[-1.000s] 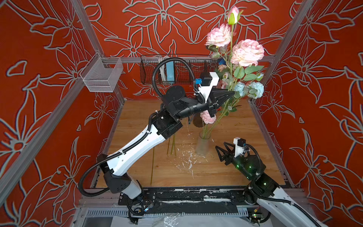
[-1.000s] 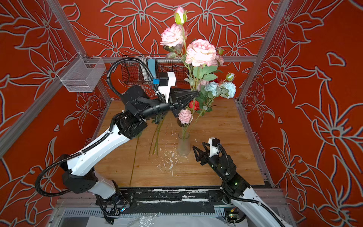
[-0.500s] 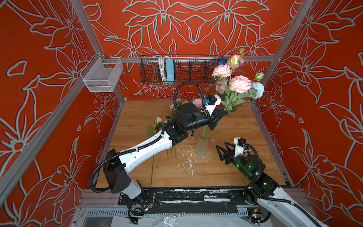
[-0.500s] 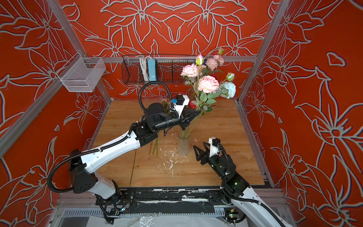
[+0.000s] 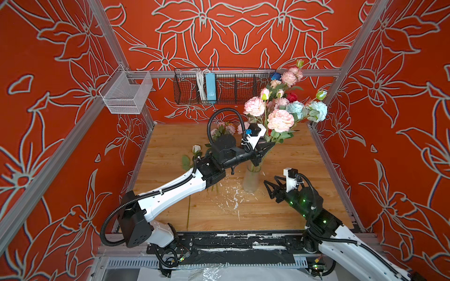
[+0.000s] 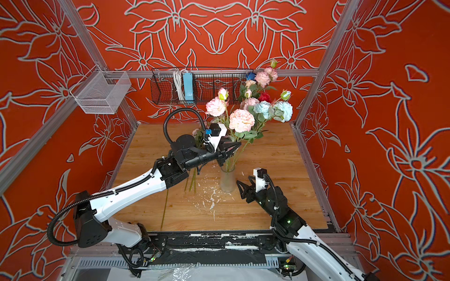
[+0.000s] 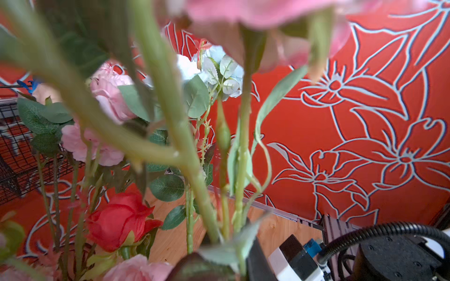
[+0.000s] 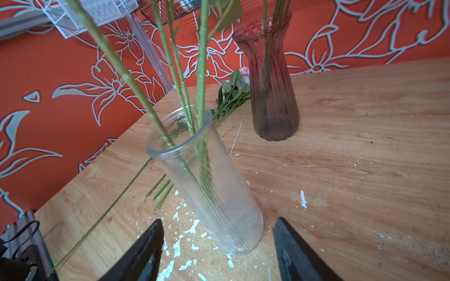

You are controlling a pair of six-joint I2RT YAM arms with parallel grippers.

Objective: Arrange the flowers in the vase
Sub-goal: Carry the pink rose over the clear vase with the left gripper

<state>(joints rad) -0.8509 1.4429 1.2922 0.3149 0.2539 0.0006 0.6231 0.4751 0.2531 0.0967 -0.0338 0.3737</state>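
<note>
Top views. Clear vase point(image 5: 251, 180) point(image 6: 227, 181) stands mid-table point(image 5: 304, 206). The flowers point(image 5: 280, 119) point(image 6: 241, 120) are in it, stems rising from the mouth and leaning toward the back right. Left gripper point(image 5: 267, 147) point(image 6: 232, 148) reaches in from the left and sits right at those stems, just above the rim. Its jaws look narrow, but I cannot tell whether they pinch a stem or have let go. Right gripper point(image 5: 270, 180) point(image 6: 243, 180) is low, just right of the vase's base, jaws spread, nothing in them. Loose stems point(image 5: 188, 211) and a white rose point(image 5: 196, 148) lie flat on the wood left of the vase, partly under the left arm, long axis running front to back.

Left wrist view. Stems and leaves crowd the lens, with a red rose point(image 7: 117, 219) behind them. The fingers are mostly hidden, so the grip is unreadable.

Right wrist view. The spread jaws flank the vase's foot, clear of the glass. Several stems stand inside it. A pink vase point(image 8: 272, 80) stands behind with its own stems.

Judgement: the flat-lying flowers look like the next pick. They lie nearer the left arm, which would first have to back out along the stems' lean.
</note>
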